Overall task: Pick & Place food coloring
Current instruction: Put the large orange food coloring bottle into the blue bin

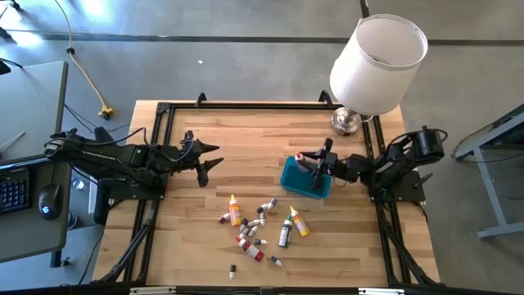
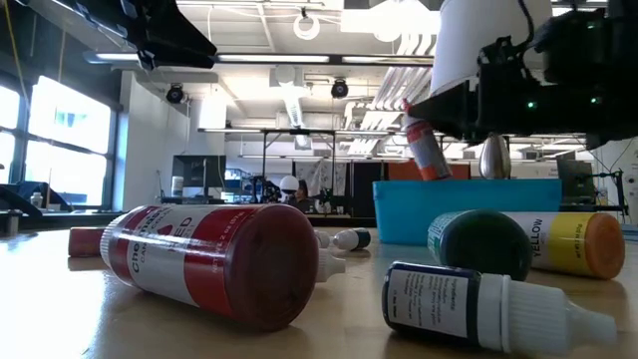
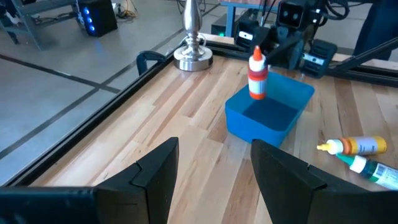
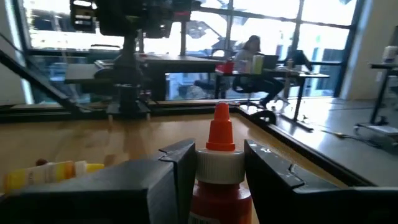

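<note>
My right gripper [image 1: 319, 162] clenches a red-capped food coloring bottle [image 3: 257, 74] above the teal bin [image 1: 295, 182].
My left gripper [image 1: 211, 160] waits released, behind and a little left of the scattered bottles [image 1: 258, 225].

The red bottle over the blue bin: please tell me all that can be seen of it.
The red bottle is a small plastic dropper bottle with a red body, a white ribbed collar and an orange-red cone tip. It stands nearly upright, slightly tilted, above the teal bin, not resting in it. The right pincer is shut on it, one dark finger at each side of the collar. Its label cannot be read. Nothing else touches it.
</note>
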Controlling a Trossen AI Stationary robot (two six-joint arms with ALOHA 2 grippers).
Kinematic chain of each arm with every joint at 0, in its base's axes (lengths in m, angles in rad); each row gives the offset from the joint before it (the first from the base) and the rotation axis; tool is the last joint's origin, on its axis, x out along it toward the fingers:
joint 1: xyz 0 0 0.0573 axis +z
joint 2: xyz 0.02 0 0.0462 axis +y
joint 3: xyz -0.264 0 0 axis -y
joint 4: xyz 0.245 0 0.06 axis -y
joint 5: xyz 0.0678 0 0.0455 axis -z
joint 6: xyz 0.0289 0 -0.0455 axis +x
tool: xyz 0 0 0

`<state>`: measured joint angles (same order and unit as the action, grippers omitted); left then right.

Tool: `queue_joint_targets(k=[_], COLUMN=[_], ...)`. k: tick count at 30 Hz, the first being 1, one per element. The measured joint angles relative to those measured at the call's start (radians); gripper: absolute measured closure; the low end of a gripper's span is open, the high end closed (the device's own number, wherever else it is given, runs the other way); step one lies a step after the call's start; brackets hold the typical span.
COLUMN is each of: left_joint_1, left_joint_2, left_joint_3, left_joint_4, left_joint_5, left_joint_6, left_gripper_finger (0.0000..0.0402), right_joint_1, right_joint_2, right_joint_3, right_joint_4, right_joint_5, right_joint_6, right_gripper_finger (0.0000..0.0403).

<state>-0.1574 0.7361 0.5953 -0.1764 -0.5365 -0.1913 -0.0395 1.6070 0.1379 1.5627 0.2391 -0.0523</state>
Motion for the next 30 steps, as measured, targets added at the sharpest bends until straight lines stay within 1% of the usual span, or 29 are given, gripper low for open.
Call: queue_joint_targets(k=[6,13,16,21,23,30], left_joint_1=[0.000,0.000,0.000,0.000,0.000,0.000], left_joint_2=[0.000,0.000,0.000,0.000,0.000,0.000], left_joint_3=[0.000,0.000,0.000,0.000,0.000,0.000], left_joint_4=[0.000,-0.006,-0.006,-0.007,-0.006,-0.009], left_joint_5=[0.004,0.005,0.005,0.005,0.005,0.006], left_joint_6=[-0.001,0.001,0.002,0.002,0.002,0.002], left_gripper_finger=[0.0204,0.0204,0.0204,0.0204,0.0204,0.0204], right_joint_1=[-0.048,-0.084,-0.114,-0.176,-0.194,-0.190], right_joint_2=[0.146,0.252,0.261,0.261,0.261,0.261], right_joint_3=[0.081,0.165,0.197,0.240,0.246,0.197], right_joint_4=[0.002,0.003,0.003,0.004,0.001,0.001], right_joint_5=[-0.093,-0.103,-0.122,-0.224,-0.248,-0.251], right_joint_6=[0.028,0.019,-0.011,-0.011,0.009,0.058], right_gripper_finger=[0.0284,0.0285,0.0283,0.0285,0.0284,0.0280])
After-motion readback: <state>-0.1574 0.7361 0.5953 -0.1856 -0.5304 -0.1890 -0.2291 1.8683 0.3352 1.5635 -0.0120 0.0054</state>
